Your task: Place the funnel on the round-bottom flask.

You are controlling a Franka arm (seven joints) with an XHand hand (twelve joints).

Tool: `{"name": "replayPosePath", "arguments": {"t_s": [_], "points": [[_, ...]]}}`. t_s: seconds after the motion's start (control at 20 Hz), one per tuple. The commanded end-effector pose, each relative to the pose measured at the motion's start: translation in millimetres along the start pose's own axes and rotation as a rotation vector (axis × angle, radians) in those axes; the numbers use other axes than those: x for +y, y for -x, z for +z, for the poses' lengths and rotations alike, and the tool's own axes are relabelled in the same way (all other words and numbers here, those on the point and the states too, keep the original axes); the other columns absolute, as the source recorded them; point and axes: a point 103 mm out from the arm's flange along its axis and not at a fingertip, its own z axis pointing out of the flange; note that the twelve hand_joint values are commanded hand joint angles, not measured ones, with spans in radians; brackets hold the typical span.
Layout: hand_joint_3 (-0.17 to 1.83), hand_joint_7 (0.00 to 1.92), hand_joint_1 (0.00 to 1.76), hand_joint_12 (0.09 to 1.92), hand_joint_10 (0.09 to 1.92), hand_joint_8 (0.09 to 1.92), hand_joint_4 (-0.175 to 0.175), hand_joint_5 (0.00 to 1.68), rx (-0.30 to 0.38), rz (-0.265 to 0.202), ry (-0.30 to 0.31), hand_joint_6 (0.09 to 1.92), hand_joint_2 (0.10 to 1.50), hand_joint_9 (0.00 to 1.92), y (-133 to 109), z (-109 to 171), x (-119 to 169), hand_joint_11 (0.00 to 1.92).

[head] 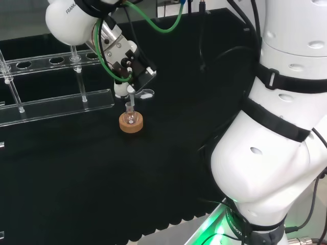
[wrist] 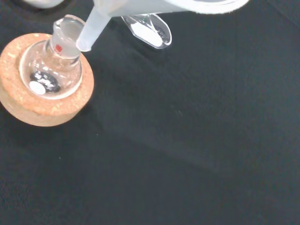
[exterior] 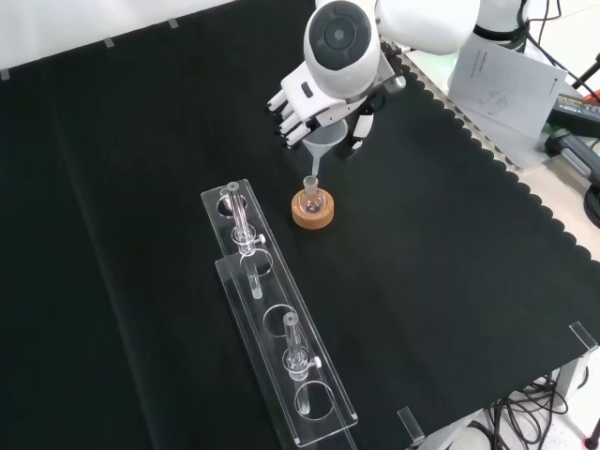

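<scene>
A tan, speckled cork ring [wrist: 44, 101] is showing pale brown against the plain black cloth [wrist: 197, 140], and the clear round-bottom flask [wrist: 51, 70] on it is carrying a small red mark on its neck and a black-and-white piece inside. The funnel [wrist: 93, 28] is looking milky white and translucent, while a clear scoop-shaped dish [wrist: 147, 32] is showing a white patch. The hand [exterior: 305, 103] is showing white with black parts, a green cable [head: 153, 23] is looping above it, and the racks [exterior: 272, 328] are looking colourless and clear.

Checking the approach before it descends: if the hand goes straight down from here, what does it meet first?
Likely the flask mouth: the funnel stem held in the hand hangs about over the neck, slightly off-centre in the wrist view. Depth is unclear, so it may catch the rim.
</scene>
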Motion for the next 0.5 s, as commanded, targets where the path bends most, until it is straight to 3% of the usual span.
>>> {"name": "replayPosePath", "arguments": {"t_s": [0.05,0.35,0.5], "points": [[0.56,0.62,0.77,1.31,0.66,0.84,-0.045,0.62,0.039,0.008,0.011,0.77,0.75,0.89,16.8,3.0,8.1,0.46],[0.56,0.62,0.77,1.31,0.66,0.84,-0.045,0.62,0.035,-0.021,0.029,0.77,0.75,0.89,17.0,1.6,8.9,0.46],[0.56,0.62,0.77,1.31,0.66,0.84,-0.045,0.62,-0.039,0.015,-0.018,0.77,0.75,0.89,14.3,-0.3,8.9,0.46]]}}
